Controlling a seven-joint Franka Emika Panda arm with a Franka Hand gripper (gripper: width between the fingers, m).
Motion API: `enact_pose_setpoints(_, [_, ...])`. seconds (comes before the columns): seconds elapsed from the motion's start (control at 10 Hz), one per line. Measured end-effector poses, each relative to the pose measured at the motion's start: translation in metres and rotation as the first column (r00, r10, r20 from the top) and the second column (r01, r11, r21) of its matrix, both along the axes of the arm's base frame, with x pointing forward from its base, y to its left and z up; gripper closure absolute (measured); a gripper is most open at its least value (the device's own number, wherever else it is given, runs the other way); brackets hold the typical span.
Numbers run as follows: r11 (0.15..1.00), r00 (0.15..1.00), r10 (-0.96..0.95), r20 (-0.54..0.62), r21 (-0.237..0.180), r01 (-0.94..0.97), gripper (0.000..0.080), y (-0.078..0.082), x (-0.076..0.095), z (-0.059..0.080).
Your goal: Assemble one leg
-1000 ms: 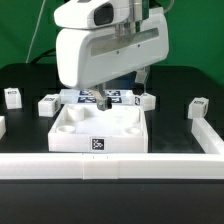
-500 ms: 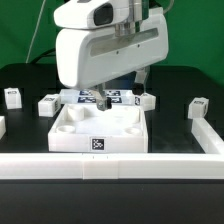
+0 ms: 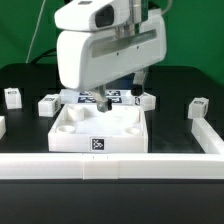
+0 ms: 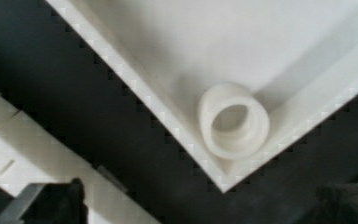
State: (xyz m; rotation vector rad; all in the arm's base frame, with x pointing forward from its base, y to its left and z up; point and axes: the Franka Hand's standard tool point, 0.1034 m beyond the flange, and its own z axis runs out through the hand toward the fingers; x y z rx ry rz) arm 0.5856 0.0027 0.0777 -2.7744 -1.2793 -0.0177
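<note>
Several small white legs with tags lie on the black table: one at the far left (image 3: 12,97), one left of the tray (image 3: 47,104), one right of the tray's back corner (image 3: 145,100), one at the right (image 3: 198,108). My gripper (image 3: 101,99) hangs over the front right corner of the large white tray (image 3: 97,128). In the wrist view a corner of the tray (image 4: 194,60) with a round socket (image 4: 234,121) lies below the gripper (image 4: 197,212). The dark fingertips (image 4: 39,205) stand wide apart with nothing between them. No leg is held.
The marker board (image 3: 118,96) lies just behind the tray, partly hidden by the arm. A long white rail (image 3: 110,165) runs along the front, with a white bar (image 3: 208,138) at the right. A white strip (image 4: 34,150) shows beside the tray in the wrist view.
The gripper has stayed in place above the tray's front right corner. Nothing else has moved.
</note>
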Motion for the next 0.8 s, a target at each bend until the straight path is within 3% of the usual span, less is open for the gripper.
enact_pose_setpoints(0.2, [0.974,0.974,0.226,0.003,-0.037,-0.225,0.015,0.007,-0.026,-0.012])
enact_pose_setpoints(0.3, [0.948,0.951,0.309,-0.025,-0.071,-0.311,0.015,0.012,-0.035,-0.015])
enact_pose_setpoints(0.4, [0.933,0.935,0.345,-0.079,-0.079,-0.351,0.015,0.013,-0.044,-0.016])
enact_pose_setpoints(0.8, [0.936,0.937,0.338,-0.083,-0.076,-0.344,0.015,0.01,-0.046,-0.015])
